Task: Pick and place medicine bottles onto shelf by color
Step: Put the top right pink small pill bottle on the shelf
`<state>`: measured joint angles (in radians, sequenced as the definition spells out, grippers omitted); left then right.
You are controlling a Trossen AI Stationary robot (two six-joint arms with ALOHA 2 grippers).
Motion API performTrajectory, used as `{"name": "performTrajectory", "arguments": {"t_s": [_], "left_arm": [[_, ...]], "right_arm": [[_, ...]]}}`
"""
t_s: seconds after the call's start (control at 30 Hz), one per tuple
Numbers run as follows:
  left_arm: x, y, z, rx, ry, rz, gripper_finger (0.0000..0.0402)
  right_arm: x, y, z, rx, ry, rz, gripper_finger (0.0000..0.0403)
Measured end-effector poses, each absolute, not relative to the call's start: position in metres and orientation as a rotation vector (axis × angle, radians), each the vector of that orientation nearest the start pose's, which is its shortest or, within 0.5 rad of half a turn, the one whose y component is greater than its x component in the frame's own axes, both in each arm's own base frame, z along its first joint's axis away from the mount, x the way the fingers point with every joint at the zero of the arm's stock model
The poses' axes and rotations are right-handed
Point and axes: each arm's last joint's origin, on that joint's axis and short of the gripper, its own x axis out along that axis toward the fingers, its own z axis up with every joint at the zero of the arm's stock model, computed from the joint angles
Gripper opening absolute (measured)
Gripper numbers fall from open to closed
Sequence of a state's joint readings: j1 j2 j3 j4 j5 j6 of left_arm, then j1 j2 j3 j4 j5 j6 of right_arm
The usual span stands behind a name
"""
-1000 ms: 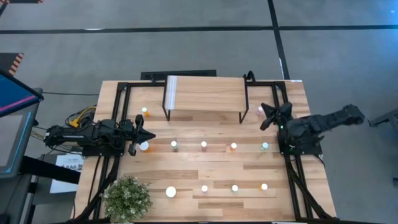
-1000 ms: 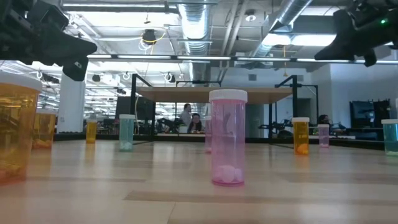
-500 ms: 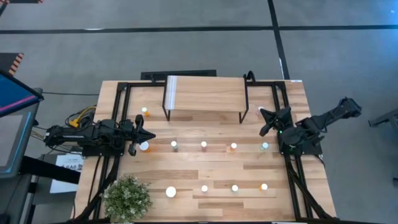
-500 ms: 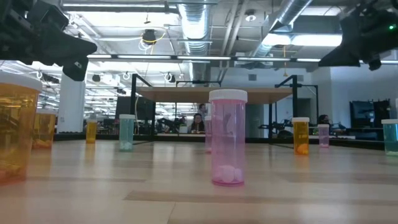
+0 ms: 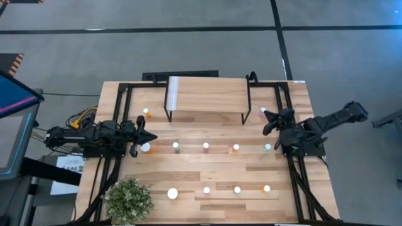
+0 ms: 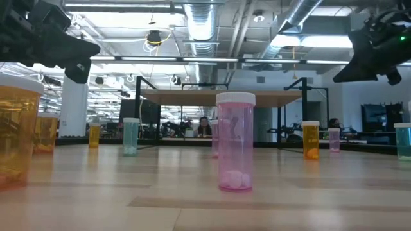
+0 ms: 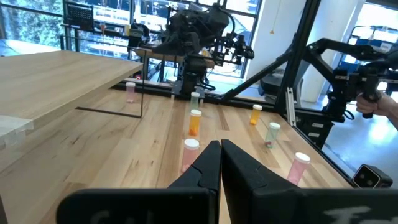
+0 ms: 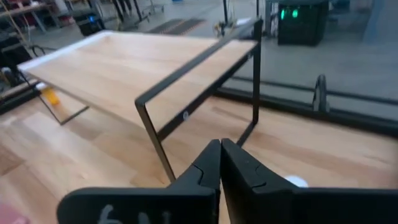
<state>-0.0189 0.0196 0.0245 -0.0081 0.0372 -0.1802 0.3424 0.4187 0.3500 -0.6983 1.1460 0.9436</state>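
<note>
Presently: shelf (image 5: 207, 94) empty, far centre | medicine bottles (image 5: 206, 147) scattered on surface | right gripper (image 5: 266, 123) jaws starting to open, empty, beside shelf's right legs | left gripper (image 5: 152, 137) closed, idle | risk: closed descent could topple pink bottle (image 5: 262, 111).

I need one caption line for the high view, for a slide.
Left arm waits with pincer shut while the right arm moves, its pincer starting to open, left pincer and right pincer flanking the empty shelf; medicine bottles stand in rows on the table.

Left gripper (image 5: 149, 135): I see fingers pressed together, arm low at table's left edge. Right gripper (image 5: 266, 121): fingers starting to part, empty, raised at far right.
</note>
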Motion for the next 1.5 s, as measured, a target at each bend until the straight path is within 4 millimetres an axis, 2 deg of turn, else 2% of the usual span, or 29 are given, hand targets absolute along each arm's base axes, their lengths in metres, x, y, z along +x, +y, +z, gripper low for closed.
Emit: {"name": "performTrajectory", "arguments": {"t_s": [0.17,0.47,0.63,0.9,1.2,1.5], "left_arm": [[0.097,-0.003,0.17,-0.18,0.008,-0.056,0.0],[0.097,-0.003,0.169,-0.18,0.009,-0.055,0.0],[0.097,-0.003,0.17,-0.18,0.008,-0.055,0.0],[0.097,-0.003,0.169,-0.18,0.008,-0.055,0.0],[0.097,-0.003,0.17,-0.18,0.008,-0.056,0.0],[0.097,-0.003,0.17,-0.18,0.008,-0.055,0.0]], "right_arm": [[0.094,0.001,0.194,0.368,0.233,-0.952,0.0079],[0.104,-0.006,0.184,0.338,0.309,-1.068,0.019],[0.106,-0.014,0.179,0.386,0.321,-1.158,0.0226],[0.108,-0.028,0.17,0.503,0.413,-1.261,0.024],[0.117,-0.038,0.163,0.472,0.457,-1.332,0.024],[0.129,-0.041,0.164,0.412,0.474,-1.266,0.024]]}}
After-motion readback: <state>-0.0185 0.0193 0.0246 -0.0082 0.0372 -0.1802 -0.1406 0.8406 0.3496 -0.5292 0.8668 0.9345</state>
